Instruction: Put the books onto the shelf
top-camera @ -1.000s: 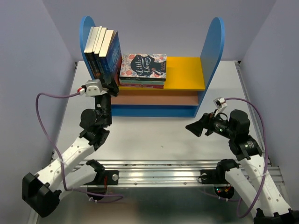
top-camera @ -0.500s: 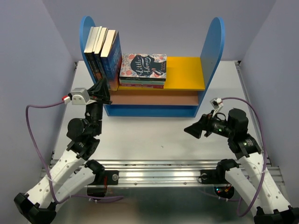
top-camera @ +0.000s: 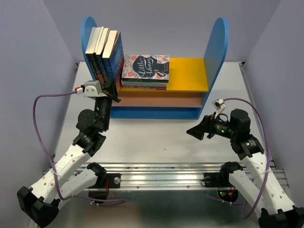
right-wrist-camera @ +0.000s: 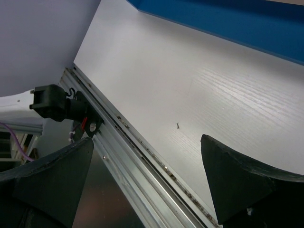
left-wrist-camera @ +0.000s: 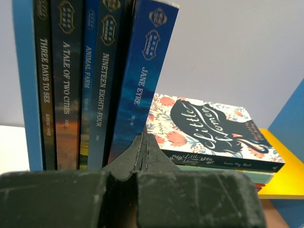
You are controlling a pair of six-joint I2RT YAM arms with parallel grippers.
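We see pale lilac walls [top-camera: 28,71] closing in on three sides of a white desk [top-camera: 156,137], with a metal rail [top-camera: 161,171] running along its near edge. At the back of the desk stands the shelf [top-camera: 216,42]: two tall rounded blue side panels, a yellow upper board, a pinkish-brown board below it and a blue base.

The left arm [top-camera: 71,156] stretches from the lower left corner up towards the left end of the shelf, its wrist raised to the height of the upper board. The right arm [top-camera: 251,156] is bent at the right of the desk, its forearm level and pointing left, well apart from the shelf.

The books [top-camera: 104,50] stand upright at the left end of the yellow board against the left blue panel; the rightmost, Jane Eyre [left-wrist-camera: 142,80], leans right, away from the others. Beside them a floral book [top-camera: 145,66] lies flat on a small stack.

The left claw [top-camera: 114,91] is pressed tight, holding nothing, its tip just before the foot of Jane Eyre; we cannot tell whether it touches. The right claw [top-camera: 192,131] is spread wide and empty over bare desk. A purple cable [top-camera: 40,102] loops from each wrist.
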